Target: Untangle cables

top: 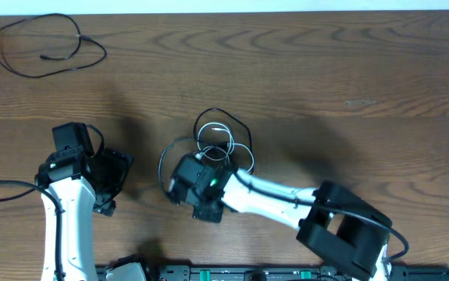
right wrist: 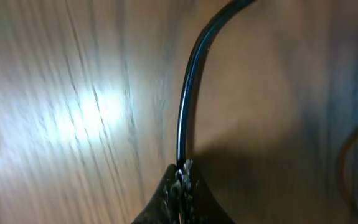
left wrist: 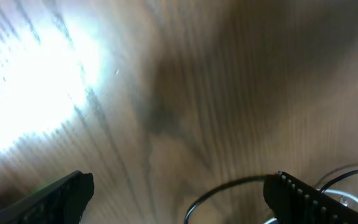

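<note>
Left fingers [left wrist: 303,199] apart, right fingers [right wrist: 175,199] pinched.

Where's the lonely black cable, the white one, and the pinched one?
lonely black cable [top: 82,37], overhead view, loop crossing.
white cable [top: 216,127], overhead view, upper strand.
pinched black cable [right wrist: 185,112], right wrist view, just above the right tool [right wrist: 181,177].

One cable [top: 48,48] lay alone at the table's [top: 349,70] far left corner, well apart from the tangle of cables [top: 222,140] at mid-table. The right gripper [top: 173,186] sat at the tangle's near-left edge, with the left gripper [top: 119,181] farther left.
</note>
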